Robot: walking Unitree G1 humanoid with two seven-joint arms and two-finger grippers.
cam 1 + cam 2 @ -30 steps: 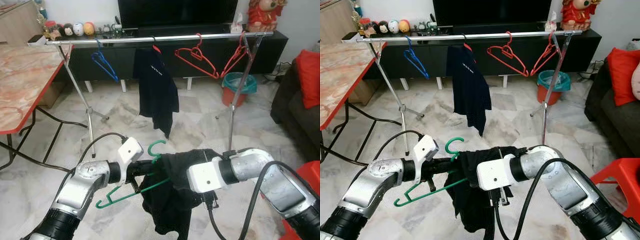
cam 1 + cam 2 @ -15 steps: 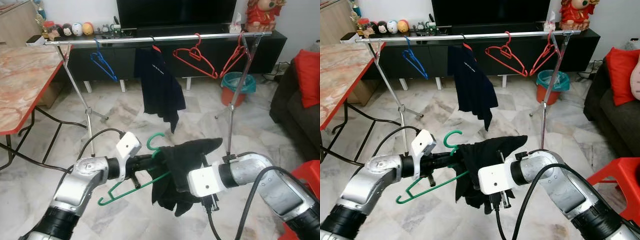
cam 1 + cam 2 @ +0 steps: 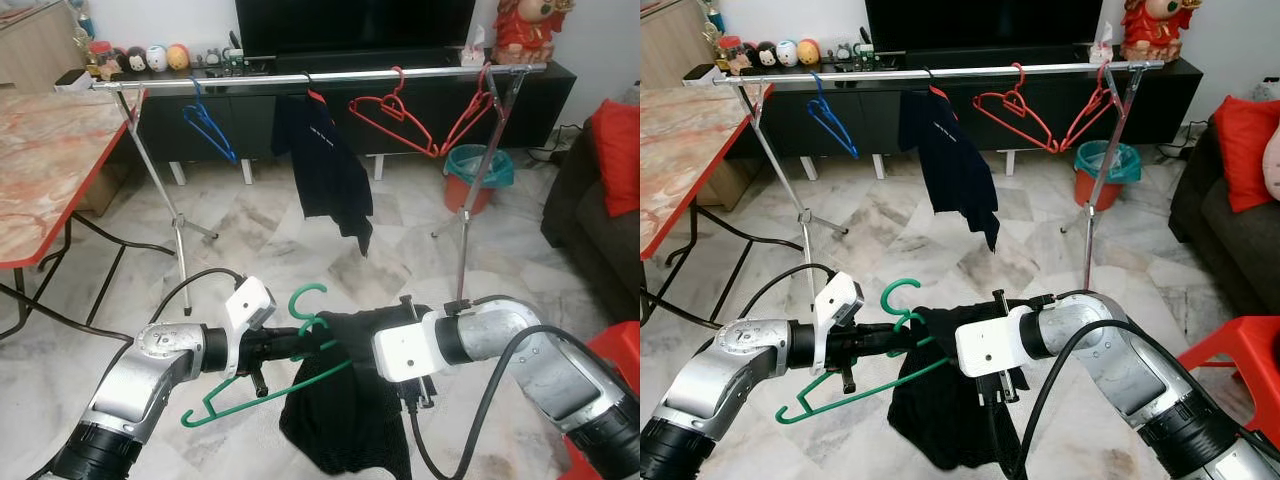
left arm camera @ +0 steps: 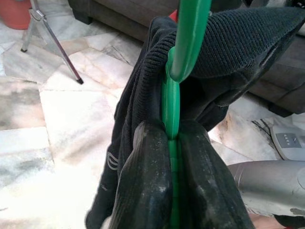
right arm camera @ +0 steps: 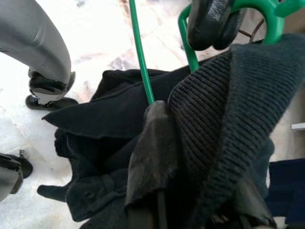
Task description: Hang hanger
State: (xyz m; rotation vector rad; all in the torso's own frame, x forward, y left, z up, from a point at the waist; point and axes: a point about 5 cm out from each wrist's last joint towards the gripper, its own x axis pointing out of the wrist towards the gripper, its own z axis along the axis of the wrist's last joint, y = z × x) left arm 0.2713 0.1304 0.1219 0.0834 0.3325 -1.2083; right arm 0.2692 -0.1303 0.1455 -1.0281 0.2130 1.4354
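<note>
1. The green hanger [image 3: 262, 388] is held low in front of the robot, above the marble floor [image 3: 250, 235], tilted, with its hook [image 3: 305, 300] pointing up and its free end sloping down to the robot's left. Its right half is hidden under the black garment [image 3: 348, 410] draped over it.

2. The left hand [image 4: 170, 183] is closed on the hanger's neck just below the hook. In the left wrist view both black fingers [image 4: 145, 186] press against the green stem, with only a thin strip of green showing between them.

3. The right hand [image 5: 157, 157] is buried in the garment's knit fabric. In the right wrist view one dark finger [image 5: 152, 148] lies beside the thin green bar, and the other is covered by cloth, so I cannot tell how far this hand is open or whether it grips cloth or bar. In the eye views the white wrist block and the cloth hide these fingers.

4. The right wrist view also shows the left hand's fingertips clamped at the hook's base. The garment's lower edge is cut off at the bottom of the left eye view.

5. Beyond stands the clothes rail [image 3: 330, 76], well apart from the held hanger. On it hang a blue hanger [image 3: 208, 128], a dark shirt [image 3: 330, 170] and red hangers [image 3: 395, 118].

6. A marble-topped desk [image 3: 40, 160] with a red edge is at the robot's left, and a red-orange bin with a teal liner [image 3: 478, 165] stands behind the rail's right leg.
</note>
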